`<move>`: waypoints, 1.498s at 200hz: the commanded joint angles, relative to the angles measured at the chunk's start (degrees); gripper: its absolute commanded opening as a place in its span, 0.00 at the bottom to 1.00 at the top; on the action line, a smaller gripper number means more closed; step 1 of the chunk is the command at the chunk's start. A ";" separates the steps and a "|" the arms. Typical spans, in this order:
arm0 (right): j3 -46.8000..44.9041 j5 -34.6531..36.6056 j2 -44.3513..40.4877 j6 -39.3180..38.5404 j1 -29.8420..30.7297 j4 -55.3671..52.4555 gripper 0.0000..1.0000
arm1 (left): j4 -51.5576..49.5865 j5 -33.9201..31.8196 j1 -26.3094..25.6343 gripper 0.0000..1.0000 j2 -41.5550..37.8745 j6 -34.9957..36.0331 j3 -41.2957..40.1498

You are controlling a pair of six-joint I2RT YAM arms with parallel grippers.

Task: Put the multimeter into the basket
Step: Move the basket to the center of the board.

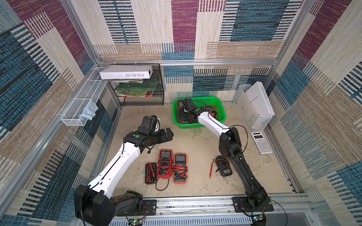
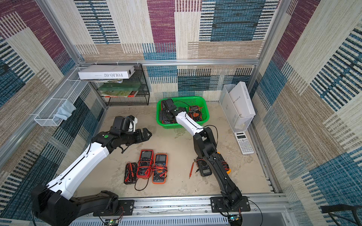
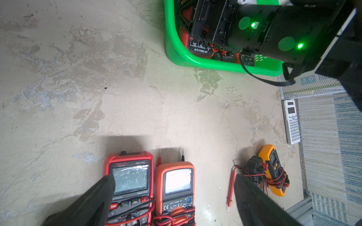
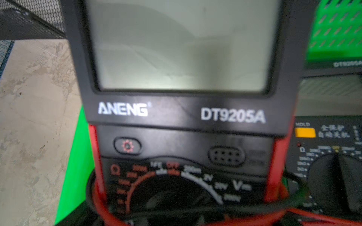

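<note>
1. The right gripper (image 1: 185, 115) is parked down inside the green basket (image 1: 207, 98), at the end nearest the black mesh rack (image 1: 158, 84); its fingers are hidden under the wrist in both top views and only faintly caught at the edges of the right wrist view, but they're wide apart tbh.
2. The multimeter (image 4: 182, 117), a red-and-black one marked ANENG DT9205A, is found right beneath that gripper, within the basket walls; the right wrist view is nearly filled by its blurry screen and dial; whether it's gripped or just lying there can't be made out.
3. Two more meters are seen in the basket: a black meter (image 4: 333, 156) just beside it and a reddish meter (image 2: 195, 114) wrapped in leads further along.
4. The left gripper (image 3: 174, 179) is held above the table (image 3: 98, 97), fingers spread wide with nothing between them; a red meter (image 3: 130, 176) and an orange meter (image 3: 177, 197) are laid side by side below it.
5. A yellow meter (image 3: 273, 170) is spotted near the right arm, well apart from the basket.
</note>
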 commanded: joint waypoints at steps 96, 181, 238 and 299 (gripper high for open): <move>-8.92 2.67 -4.47 3.17 4.00 -3.02 0.86 | 1.10 0.77 0.21 1.00 -1.48 0.15 -0.99; -6.93 0.62 -2.97 -4.45 3.87 -3.28 1.00 | 1.19 0.89 0.19 1.00 -0.78 0.16 -0.12; -6.39 -2.05 -5.51 -7.07 3.96 -1.45 1.00 | 1.48 0.36 0.17 1.00 -0.43 -0.14 -0.23; -6.13 -3.04 -8.35 -7.09 3.61 -1.61 0.99 | 2.02 0.18 0.19 1.00 -0.17 -0.63 -0.80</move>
